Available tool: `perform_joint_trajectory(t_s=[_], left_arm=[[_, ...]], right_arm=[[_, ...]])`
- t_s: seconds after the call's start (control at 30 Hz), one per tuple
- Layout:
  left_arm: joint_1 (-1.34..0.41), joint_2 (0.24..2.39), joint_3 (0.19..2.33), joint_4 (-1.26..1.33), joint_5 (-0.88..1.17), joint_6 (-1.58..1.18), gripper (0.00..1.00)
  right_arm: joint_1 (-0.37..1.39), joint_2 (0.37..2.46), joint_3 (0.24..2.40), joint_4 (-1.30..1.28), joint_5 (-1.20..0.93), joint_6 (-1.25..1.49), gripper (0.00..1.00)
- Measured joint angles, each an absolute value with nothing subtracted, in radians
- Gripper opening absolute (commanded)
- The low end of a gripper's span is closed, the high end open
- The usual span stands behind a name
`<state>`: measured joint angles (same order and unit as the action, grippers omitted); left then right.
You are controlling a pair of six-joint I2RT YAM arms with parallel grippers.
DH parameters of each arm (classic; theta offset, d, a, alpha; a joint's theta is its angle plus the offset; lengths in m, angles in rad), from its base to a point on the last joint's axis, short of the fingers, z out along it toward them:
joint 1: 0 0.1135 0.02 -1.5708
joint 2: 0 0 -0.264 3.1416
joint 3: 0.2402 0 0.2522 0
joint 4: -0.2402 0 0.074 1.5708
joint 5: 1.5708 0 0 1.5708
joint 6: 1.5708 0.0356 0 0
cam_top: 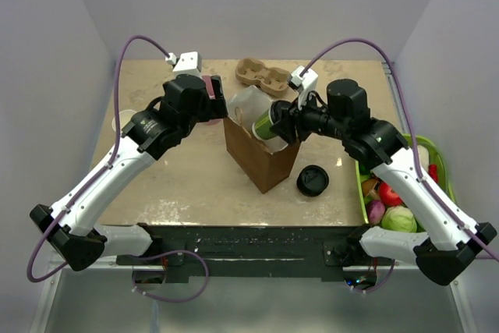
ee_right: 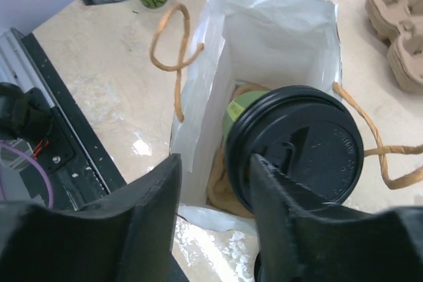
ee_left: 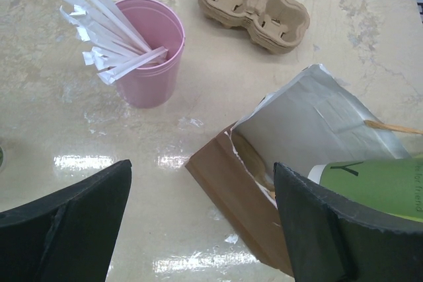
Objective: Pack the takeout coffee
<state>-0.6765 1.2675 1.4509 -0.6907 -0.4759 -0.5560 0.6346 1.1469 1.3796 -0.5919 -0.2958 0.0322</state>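
**Coffee cup tipped in the mouth of an unsteadied paper bag**

The takeout coffee (ee_right: 310,130), a green-sided cup with a black lid, lies tilted in the open top of the brown paper bag (cam_top: 261,163), bottom end pointing into the bag. The right gripper (ee_right: 215,163) is at the bag's right rim. Its jaws are partly apart and one finger crosses the lid face, but I cannot tell whether it grips the cup. The left gripper (ee_left: 201,176) hovers at the bag's left side, jaws wide apart and holding nothing.

The likely risks:
- The leaning cup could press on the thin rim and fold or topple the bag, since nothing holds it.
- The lid could pop off.
- The twine handle (ee_right: 173,51) could snag a finger.

The tabletop (ee_left: 53,110) is glossy beige marble, enclosed by pale walls (cam_top: 249,5). Behind the bag to its left is a pink cup (ee_left: 149,74) of wrapped sticks, and directly behind it a cardboard cup carrier (ee_left: 254,8). A round black lid (cam_top: 313,180) sits just beside the bag's front right.
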Motion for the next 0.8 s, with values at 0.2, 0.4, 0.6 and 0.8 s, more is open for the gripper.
perform_joint_trajectory(t_s=[0.2, 0.4, 0.6, 0.8], left_arm=[[-0.677, 1.268, 1.451, -0.690, -0.483, -0.550, 0.95], [-0.662, 1.302, 1.462, -0.669, -0.452, -0.511, 0.96], [-0.632, 1.370, 1.491, -0.632, -0.385, -0.472, 0.96], [-0.628, 1.435, 1.509, -0.615, -0.334, -0.446, 0.92]], right_arm=[[0.635, 1.216, 1.393, -0.636, -0.230, 0.030, 0.02], [0.635, 1.248, 1.399, -0.661, -0.226, 0.002, 0.00], [0.636, 1.288, 1.444, -0.716, -0.226, -0.043, 0.00], [0.669, 1.358, 1.465, -0.776, -0.194, -0.084, 0.00]])
